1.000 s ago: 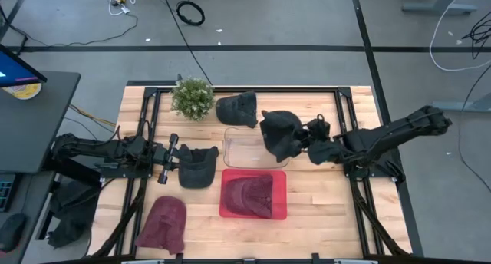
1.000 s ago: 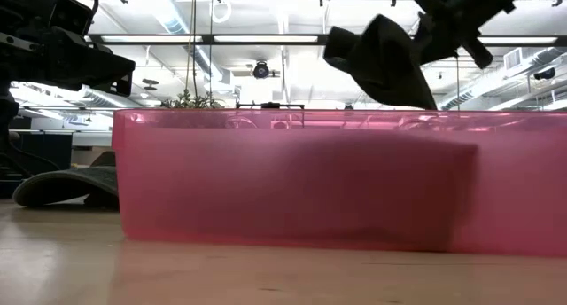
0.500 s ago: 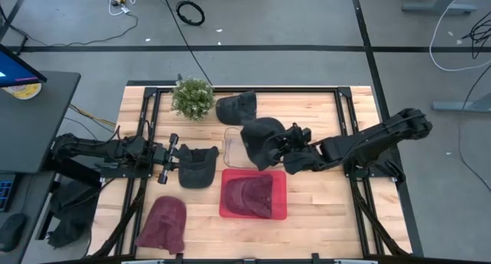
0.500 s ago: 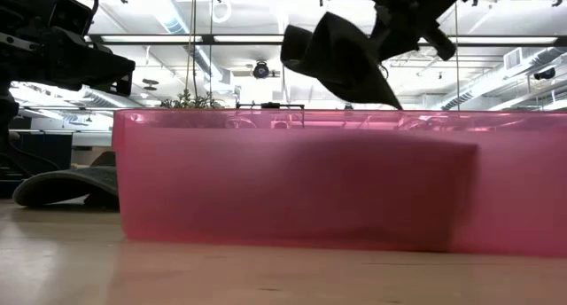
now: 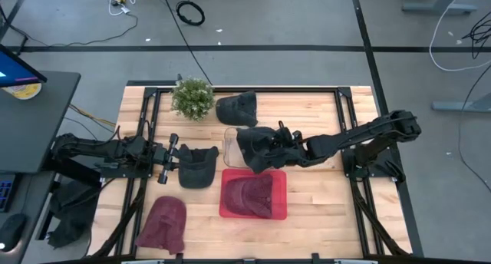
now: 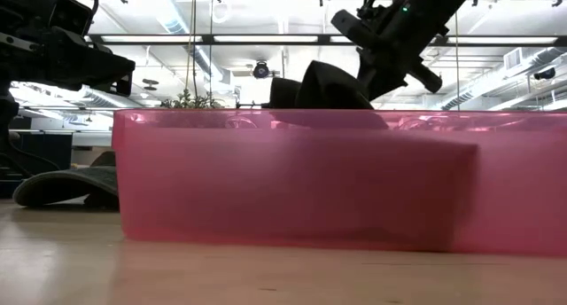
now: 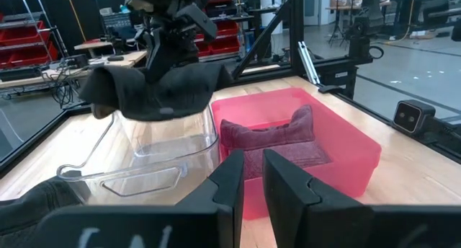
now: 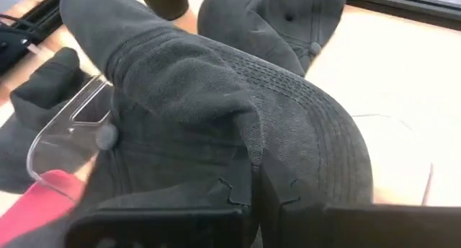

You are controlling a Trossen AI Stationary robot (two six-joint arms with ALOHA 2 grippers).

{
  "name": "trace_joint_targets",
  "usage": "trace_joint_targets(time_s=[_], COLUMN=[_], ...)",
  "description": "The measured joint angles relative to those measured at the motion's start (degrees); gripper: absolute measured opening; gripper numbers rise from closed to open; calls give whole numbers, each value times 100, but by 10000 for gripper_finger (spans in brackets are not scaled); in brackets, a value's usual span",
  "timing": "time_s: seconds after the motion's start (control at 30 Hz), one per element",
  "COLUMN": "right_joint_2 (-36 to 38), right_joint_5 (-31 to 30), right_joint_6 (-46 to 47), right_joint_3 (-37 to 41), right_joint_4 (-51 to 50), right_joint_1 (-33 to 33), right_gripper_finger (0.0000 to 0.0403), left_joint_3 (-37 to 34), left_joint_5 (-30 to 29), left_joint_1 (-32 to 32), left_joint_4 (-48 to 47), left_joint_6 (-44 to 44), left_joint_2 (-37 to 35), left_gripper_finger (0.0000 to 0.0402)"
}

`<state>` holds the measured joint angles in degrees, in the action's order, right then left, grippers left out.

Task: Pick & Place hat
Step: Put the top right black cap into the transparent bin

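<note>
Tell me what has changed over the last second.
The right gripper, shut on the dark cap, carried it leftward and lower, to just over the clear bin. The left gripper, pink bin, maroon hat and the other caps stayed put.

My cap (image 5: 257,147) is dark grey with stitched rows. The bin (image 5: 280,212) is pink, holding a maroon cap (image 5: 249,193); another maroon cap (image 5: 163,224) lies on pale wood (image 5: 322,210). The tub (image 7: 144,151) is clear, the plant (image 5: 192,97) green.
</note>
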<state>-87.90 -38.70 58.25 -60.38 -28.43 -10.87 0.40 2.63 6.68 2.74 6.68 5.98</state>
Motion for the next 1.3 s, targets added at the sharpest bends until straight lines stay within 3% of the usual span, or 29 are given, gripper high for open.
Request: trace_joint_targets(time_s=[0.4, 0.87, 1.07, 1.3], right_joint_2=[4, 11, 13, 78], right_joint_5=[76, -383, -303, -26], right_joint_6=[428, 104, 102, -767], right_joint_3=[0, 78, 304, 313], right_joint_4=[-480, -304, -48, 647], right_joint_1=[42, 96, 106, 108], right_gripper_finger=[3, 54, 82, 110], left_joint_3=[0, 0, 0, 0], left_joint_5=[2, 2, 1, 2], left_joint_1=[-2, -2, -2, 0], left_joint_4=[0, 0, 0, 0], left_joint_6=[0, -2, 0, -1], left_joint_2=[2, 2, 1, 2], left_gripper_finger=[55, 55, 55, 55])
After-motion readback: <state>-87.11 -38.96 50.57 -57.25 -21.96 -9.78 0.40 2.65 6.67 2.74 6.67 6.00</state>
